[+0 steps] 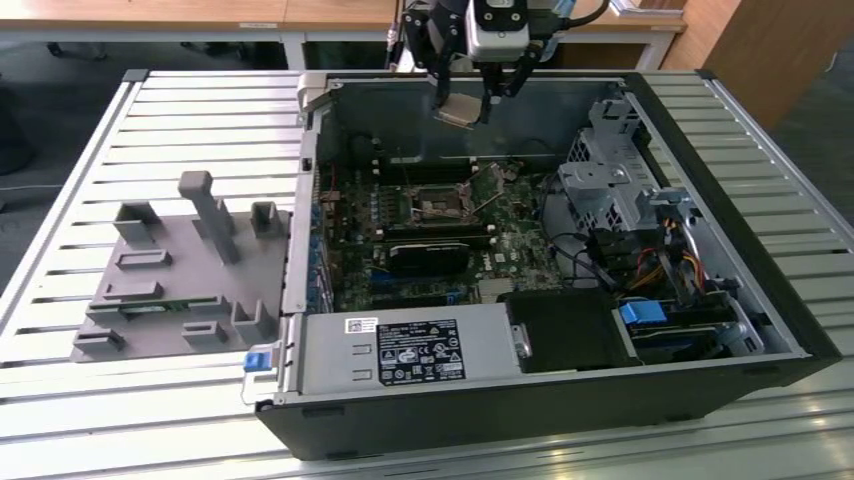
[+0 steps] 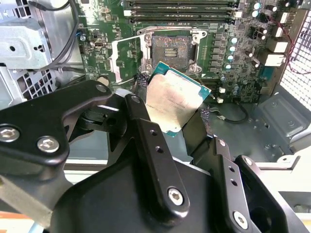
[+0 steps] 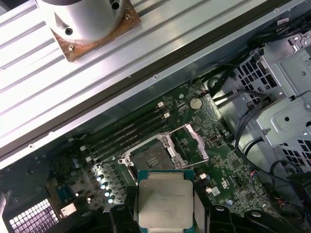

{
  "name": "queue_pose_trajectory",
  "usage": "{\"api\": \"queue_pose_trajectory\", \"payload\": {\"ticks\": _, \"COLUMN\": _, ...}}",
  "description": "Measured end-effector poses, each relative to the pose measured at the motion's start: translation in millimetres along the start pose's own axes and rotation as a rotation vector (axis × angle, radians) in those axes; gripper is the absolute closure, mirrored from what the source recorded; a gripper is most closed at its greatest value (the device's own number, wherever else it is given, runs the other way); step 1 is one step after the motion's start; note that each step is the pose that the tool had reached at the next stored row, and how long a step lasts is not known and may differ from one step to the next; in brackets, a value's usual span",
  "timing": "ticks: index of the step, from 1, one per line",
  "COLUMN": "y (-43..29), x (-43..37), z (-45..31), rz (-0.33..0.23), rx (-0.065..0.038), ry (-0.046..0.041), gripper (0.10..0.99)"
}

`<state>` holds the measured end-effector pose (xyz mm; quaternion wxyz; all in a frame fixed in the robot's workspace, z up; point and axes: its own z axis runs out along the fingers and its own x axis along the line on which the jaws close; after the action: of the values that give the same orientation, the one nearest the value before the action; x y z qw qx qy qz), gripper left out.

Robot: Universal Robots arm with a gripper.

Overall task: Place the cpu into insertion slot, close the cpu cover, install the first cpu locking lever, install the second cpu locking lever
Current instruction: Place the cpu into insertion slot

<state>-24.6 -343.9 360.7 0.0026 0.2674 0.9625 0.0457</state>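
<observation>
Grips the cpu [image 1: 455,110] by opposite edges in the claw [image 1: 470,100], upper centre of the exterior view, well above the bare insertion slot [image 1: 441,203] at mid-frame. Shows the cpu cover [image 3: 199,143] swung open beside the slot. Suggests none of the four steps complete; placement under way.

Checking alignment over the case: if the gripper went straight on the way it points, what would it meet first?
Probably the open socket: the gripper, shut on the cpu, points down into the case with nothing seen between them. Depth is unclear, so it might land on the board just beside the socket.
</observation>
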Motion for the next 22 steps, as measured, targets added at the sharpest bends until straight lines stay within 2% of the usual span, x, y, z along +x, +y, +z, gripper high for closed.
{"api": "queue_pose_trajectory", "payload": {"ticks": 22, "y": 0.0, "x": 0.0, "z": 0.0, "rz": 0.073, "rx": -0.001, "ry": -0.0065, "gripper": 0.545}}
